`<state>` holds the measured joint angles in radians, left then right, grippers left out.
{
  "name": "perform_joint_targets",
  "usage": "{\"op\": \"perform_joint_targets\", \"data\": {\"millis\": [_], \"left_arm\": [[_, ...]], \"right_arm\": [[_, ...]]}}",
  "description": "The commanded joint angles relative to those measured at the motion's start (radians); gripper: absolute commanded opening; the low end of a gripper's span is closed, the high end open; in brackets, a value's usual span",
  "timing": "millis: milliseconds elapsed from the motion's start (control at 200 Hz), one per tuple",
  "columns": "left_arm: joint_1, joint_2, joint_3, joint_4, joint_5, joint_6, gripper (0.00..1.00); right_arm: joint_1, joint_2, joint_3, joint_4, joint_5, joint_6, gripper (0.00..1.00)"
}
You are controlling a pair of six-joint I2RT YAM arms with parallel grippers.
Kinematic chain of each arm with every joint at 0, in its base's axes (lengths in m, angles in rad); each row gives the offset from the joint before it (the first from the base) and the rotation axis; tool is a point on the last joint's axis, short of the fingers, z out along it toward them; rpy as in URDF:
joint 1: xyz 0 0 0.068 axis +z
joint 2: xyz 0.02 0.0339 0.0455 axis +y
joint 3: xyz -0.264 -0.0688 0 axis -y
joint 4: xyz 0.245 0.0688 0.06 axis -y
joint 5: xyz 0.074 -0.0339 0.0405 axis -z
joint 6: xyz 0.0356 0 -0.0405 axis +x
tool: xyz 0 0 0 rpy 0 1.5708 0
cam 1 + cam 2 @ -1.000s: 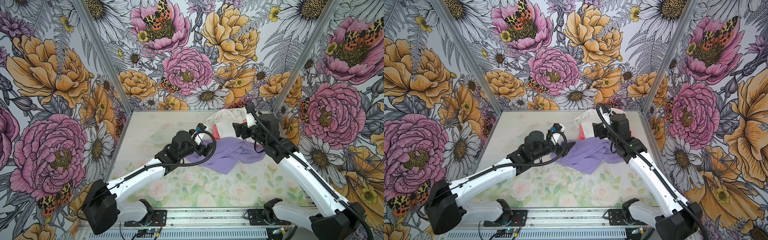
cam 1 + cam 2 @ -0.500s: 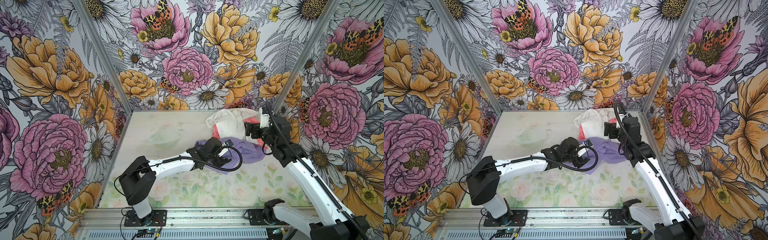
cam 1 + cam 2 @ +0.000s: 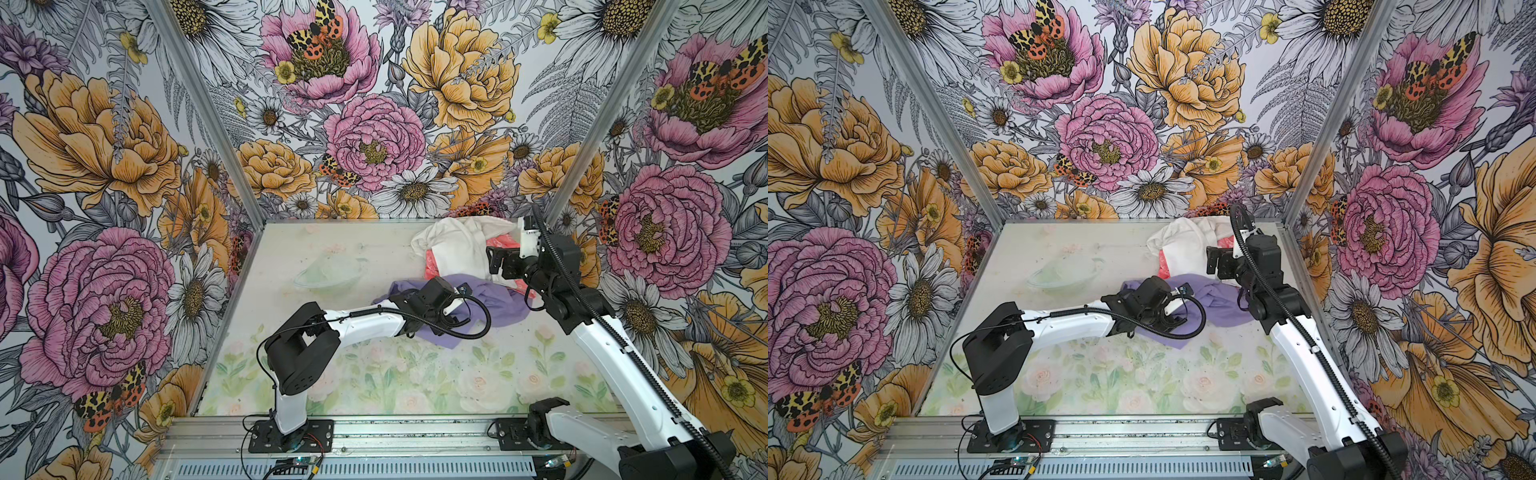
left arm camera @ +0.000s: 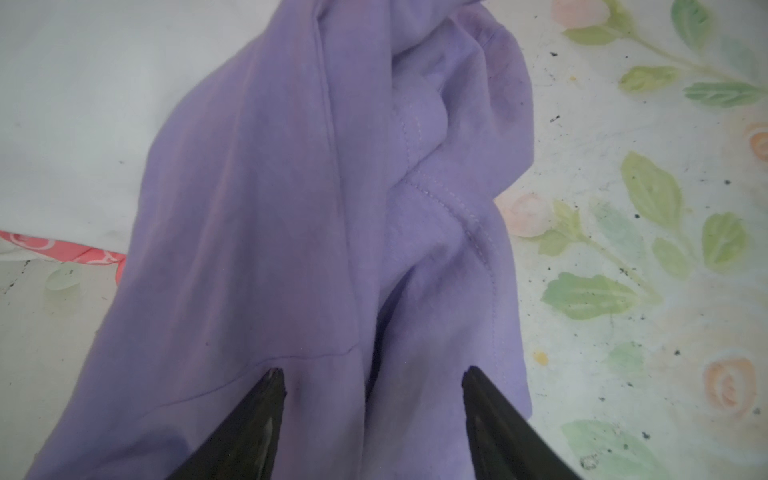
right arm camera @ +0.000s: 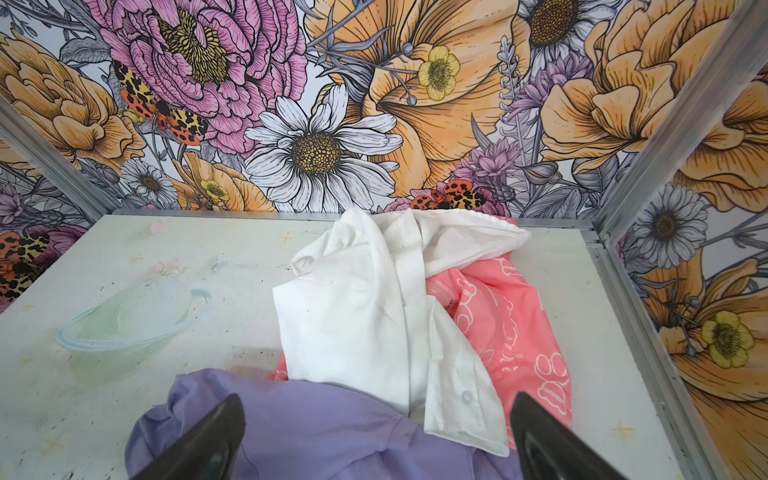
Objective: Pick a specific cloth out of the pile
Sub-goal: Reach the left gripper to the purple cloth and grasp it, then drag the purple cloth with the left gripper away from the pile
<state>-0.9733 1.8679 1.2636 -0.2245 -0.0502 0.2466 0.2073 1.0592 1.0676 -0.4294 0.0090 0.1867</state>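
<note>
The lavender cloth (image 3: pixel 498 303) (image 3: pixel 1221 307) lies crumpled at the near edge of the pile, partly under the white buttoned shirt (image 3: pixel 457 249) (image 5: pixel 353 311). A coral-pink patterned cloth (image 5: pixel 507 324) sits beneath the shirt. My left gripper (image 3: pixel 452 321) (image 4: pixel 372 372) is down on the cloth (image 4: pixel 270 208), jaws apart with a lavender fold between the fingertips. Above the pile's right side, my right gripper (image 3: pixel 496 264) (image 5: pixel 377 398) hovers wide open, holding nothing. The cloth (image 5: pixel 332 428) shows below it.
The pile sits in the back right corner, close to the back wall and the right wall post (image 3: pixel 582 145). A faint pale-green bowl shape (image 3: pixel 328 272) (image 5: pixel 133 324) marks the table left of the pile. A metal rail (image 3: pixel 415 432) runs along the front.
My left arm has swung right and come down onto the lavender cloth, its jaws narrowing. My right gripper has drawn back toward the right wall and opened wider.
</note>
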Motion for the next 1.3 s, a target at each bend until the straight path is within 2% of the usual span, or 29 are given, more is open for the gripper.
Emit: {"op": "perform_joint_targets", "data": {"millis": [0,115,260,300,420,621,686,1046,1076,1296], "left_arm": [[-0.009,0.024,0.027,-0.006,-0.050,0.013,0.64],[-0.008,0.043,0.036,-0.002,-0.097,0.015,0.58],[-0.008,0.047,0.022,0.036,-0.152,0.013,0.44],[-0.007,0.041,0.011,0.053,-0.197,0.011,0.41],[0.006,0.029,-0.014,0.095,-0.214,-0.001,0.32],[0.021,0.000,-0.038,0.126,-0.209,-0.013,0.06],[0.022,-0.022,-0.049,0.143,-0.208,-0.015,0.00],[0.052,-0.249,-0.123,0.225,-0.166,-0.056,0.00],[0.057,-0.269,-0.127,0.233,-0.128,-0.061,0.00],[0.091,-0.416,-0.167,0.283,-0.066,-0.103,0.00]], "right_arm": [[-0.008,-0.010,-0.002,0.012,-0.023,0.005,0.99],[-0.008,-0.012,-0.001,0.012,-0.032,0.005,1.00],[-0.010,-0.013,-0.001,0.012,-0.038,0.004,0.99],[-0.010,-0.013,-0.001,0.012,-0.038,0.004,1.00],[-0.012,-0.011,0.000,0.012,-0.042,0.004,1.00],[-0.014,-0.008,0.005,0.012,-0.046,0.003,0.99],[-0.013,-0.006,0.006,0.012,-0.047,0.003,0.99],[-0.014,0.002,0.009,0.016,-0.052,0.004,0.99],[-0.015,0.002,0.009,0.016,-0.052,0.004,0.99],[-0.016,-0.005,0.003,0.017,-0.046,0.003,0.99]]}}
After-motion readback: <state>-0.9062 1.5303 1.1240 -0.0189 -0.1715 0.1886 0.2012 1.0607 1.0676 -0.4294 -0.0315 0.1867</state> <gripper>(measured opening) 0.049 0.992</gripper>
